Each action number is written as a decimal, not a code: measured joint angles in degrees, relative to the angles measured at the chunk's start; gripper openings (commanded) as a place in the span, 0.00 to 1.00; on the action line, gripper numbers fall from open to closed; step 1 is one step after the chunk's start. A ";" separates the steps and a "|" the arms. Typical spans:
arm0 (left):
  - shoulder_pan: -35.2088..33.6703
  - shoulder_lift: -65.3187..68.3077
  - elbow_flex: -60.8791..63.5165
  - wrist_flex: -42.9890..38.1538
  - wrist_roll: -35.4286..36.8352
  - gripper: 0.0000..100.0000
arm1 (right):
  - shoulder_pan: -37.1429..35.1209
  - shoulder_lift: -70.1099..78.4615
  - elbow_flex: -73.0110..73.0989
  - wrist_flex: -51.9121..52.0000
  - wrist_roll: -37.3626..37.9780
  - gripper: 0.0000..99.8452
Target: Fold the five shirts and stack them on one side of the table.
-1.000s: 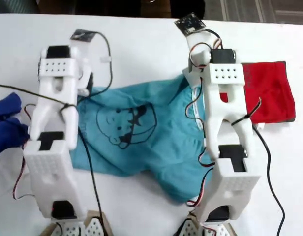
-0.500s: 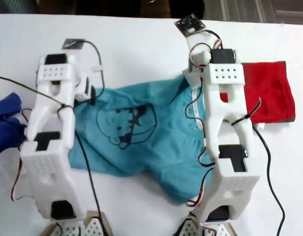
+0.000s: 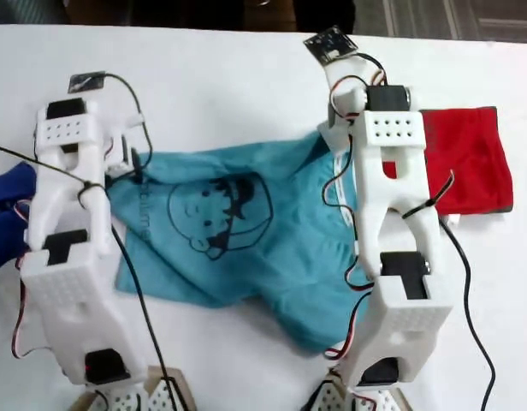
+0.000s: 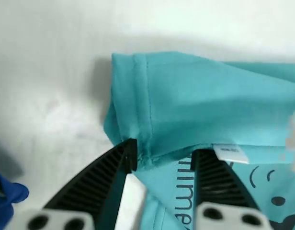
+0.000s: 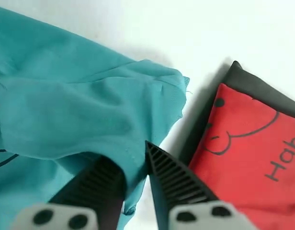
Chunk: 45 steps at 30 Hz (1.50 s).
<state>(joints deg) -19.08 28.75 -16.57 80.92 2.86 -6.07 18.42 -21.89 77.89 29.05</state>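
Softly rumpled teal shirt (image 3: 246, 257), stitched hems inside open ribbed left pincer (image 4: 163, 153) and pinched in right pincer (image 5: 131, 155).

Open table (image 3: 246, 77) is found beyond the teal shirt (image 3: 272, 248); both sides are blocked (blue shirt (image 3: 7, 184), red shirt (image 3: 473, 163)).

A flat white table top (image 3: 246, 77), smooth and matt, spreads across the whole scene. Behind its far edge the room is dark, with a brown wooden patch (image 3: 276, 10) near the middle and a grey floor with pale stripes (image 3: 452, 15) further right. A dull grey-green shape (image 3: 24, 8) sits at the far left corner
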 measured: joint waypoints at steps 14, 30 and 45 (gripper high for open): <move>-3.96 -2.29 0.00 1.76 -0.35 0.20 | 0.00 0.00 0.00 0.00 0.00 0.02; -3.96 6.07 0.00 -5.27 0.62 0.21 | 0.00 0.00 0.00 0.00 0.00 0.02; -0.62 6.33 0.00 -8.18 3.16 0.20 | 0.00 0.00 0.00 0.00 0.00 0.02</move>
<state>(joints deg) -19.69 35.08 -16.57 72.75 6.02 -6.07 18.42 -21.89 77.89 29.05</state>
